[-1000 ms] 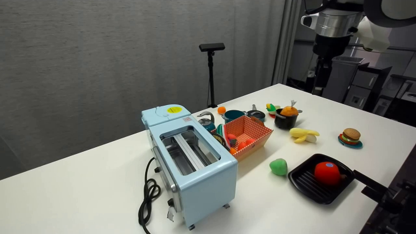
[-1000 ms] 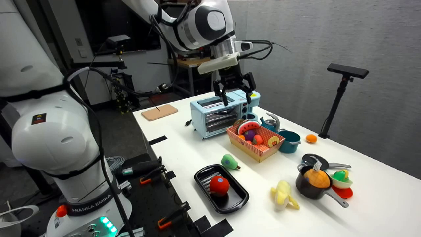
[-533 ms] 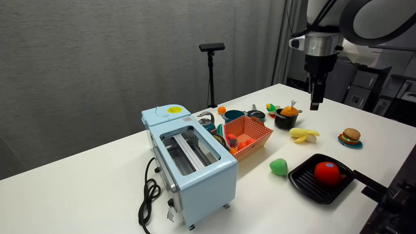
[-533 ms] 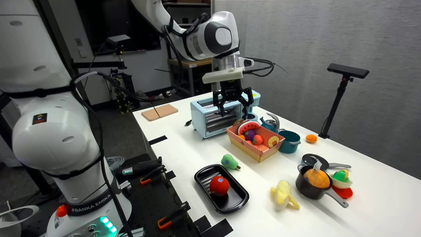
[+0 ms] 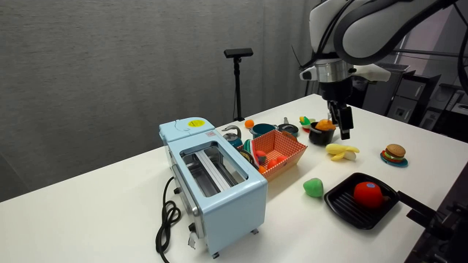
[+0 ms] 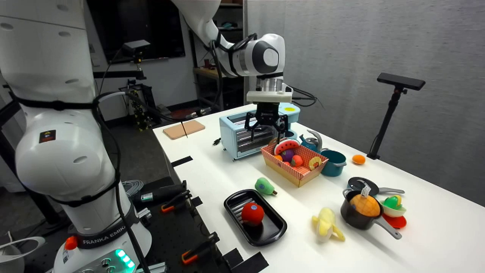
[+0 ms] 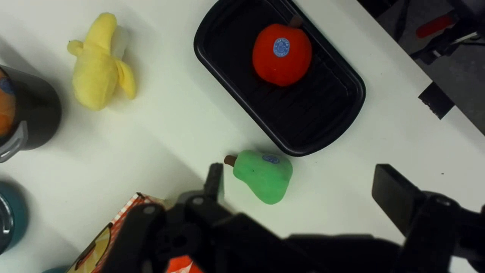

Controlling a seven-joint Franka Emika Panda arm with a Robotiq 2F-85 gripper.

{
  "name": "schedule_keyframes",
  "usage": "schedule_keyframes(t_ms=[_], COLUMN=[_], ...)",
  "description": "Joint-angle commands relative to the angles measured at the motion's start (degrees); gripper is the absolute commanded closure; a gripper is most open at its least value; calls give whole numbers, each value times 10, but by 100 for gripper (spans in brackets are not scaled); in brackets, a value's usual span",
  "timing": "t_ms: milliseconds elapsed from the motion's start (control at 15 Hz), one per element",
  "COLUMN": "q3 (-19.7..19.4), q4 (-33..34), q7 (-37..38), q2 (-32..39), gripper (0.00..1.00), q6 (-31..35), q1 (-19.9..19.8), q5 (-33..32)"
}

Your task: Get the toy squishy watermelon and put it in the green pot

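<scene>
My arm (image 6: 53, 144) is rounded and white, wearing black straps (image 6: 60, 106) and a black cable (image 6: 118, 163); a dark band (image 6: 104, 236) reads FRANKA EMIKA above green lights (image 6: 125, 258) and beside a red knob (image 6: 71, 243). Below a silver collar (image 5: 333, 71), my black claw (image 6: 266, 140) shows round screw heads (image 7: 197, 200).

Bright over the white tabletop (image 5: 109, 215), dimmer up the grey curtain (image 5: 146, 73), gloomy down at the floor (image 6: 146, 160). Lit apparently from overhead (hard to pin down more closely), with soft-edged shadows beside the basket (image 5: 281, 146) and the banana (image 7: 96, 76). Glints thinly along the rim of the black pan (image 7: 322, 117) in the wrist view. Glares almost white at the green lights (image 6: 126, 259) in an exterior view. Murky and out of focus on the end effector (image 7: 301, 182) in the wrist view's near foreground; crisper on the pear (image 7: 263, 176) beyond.
</scene>
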Motion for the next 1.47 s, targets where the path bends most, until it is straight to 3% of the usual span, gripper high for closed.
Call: schedule_keyframes(t_ms=[0, 800, 867, 933, 1400], q3=[6, 22, 23, 20, 21], q4=[77, 232, 237, 201, 217], q7=[-42, -82, -84, -66, -70], q2=[54, 175, 176, 160, 167], gripper=[0, 0, 0, 0, 0], q6=[-52, -103, -109, -77, -87], q1=[-1, 5, 5, 4, 5], q5=[13, 7, 7, 1, 1])
